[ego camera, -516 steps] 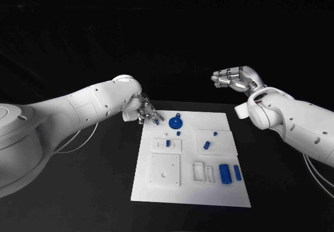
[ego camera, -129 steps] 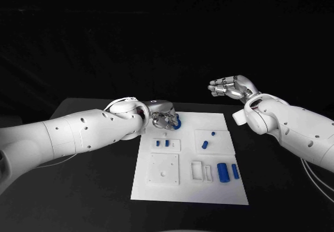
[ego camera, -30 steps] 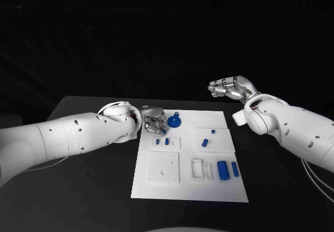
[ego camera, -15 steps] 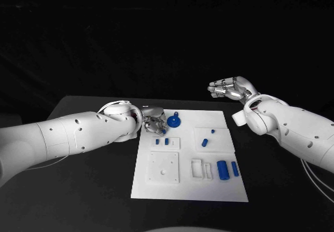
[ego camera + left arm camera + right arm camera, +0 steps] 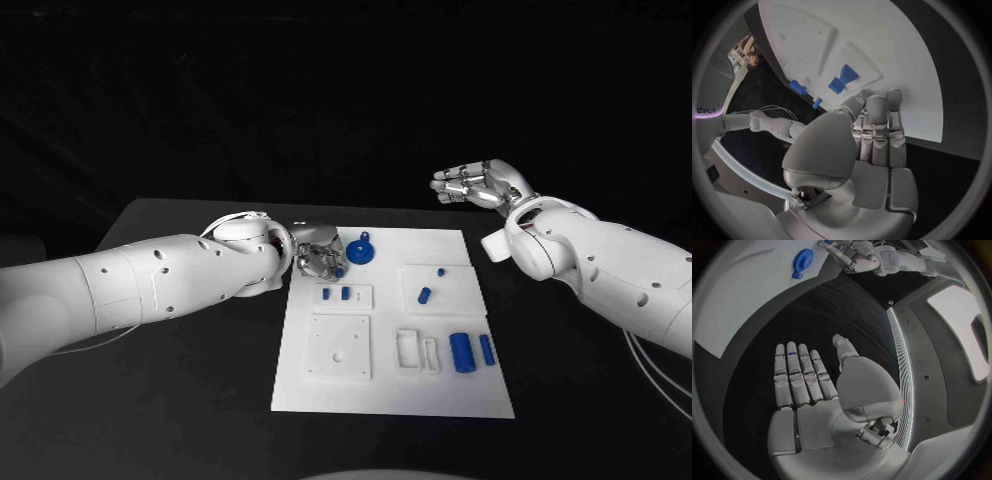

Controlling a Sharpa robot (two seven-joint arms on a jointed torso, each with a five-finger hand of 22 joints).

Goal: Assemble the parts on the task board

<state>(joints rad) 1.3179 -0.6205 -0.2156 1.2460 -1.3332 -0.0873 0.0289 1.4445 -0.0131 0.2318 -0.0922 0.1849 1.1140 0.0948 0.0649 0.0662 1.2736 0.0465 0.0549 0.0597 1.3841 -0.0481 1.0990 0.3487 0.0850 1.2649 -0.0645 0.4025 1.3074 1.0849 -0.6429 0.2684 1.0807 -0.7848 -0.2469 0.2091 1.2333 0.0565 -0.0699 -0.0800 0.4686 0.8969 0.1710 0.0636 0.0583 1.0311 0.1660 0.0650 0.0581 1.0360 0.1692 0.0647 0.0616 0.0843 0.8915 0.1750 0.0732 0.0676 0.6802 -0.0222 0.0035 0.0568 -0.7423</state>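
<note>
Black table (image 5: 173, 400) spread beneath the left hand (image 5: 320, 257), running on toward the right hand (image 5: 480, 184). Behind both hands, a dark cloth backdrop (image 5: 346, 90), hanging in faint folds.

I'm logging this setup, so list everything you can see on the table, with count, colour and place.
Table: one, black, under everything.
Task board: one, white, middle of the table.
Round part with a tab: one, blue, at the board's far edge.
Small parts: two, blue, on the raised plate at the board's left.
Small parts: two, blue, on the right plate.
Long cylinders: two, blue, side by side, near right.
Square plate with hole: one, white, near left.
Left hand: silver, at the board's far left corner, holding a small blue piece.
Right hand: silver, raised beyond the board, holding nothing.
</note>
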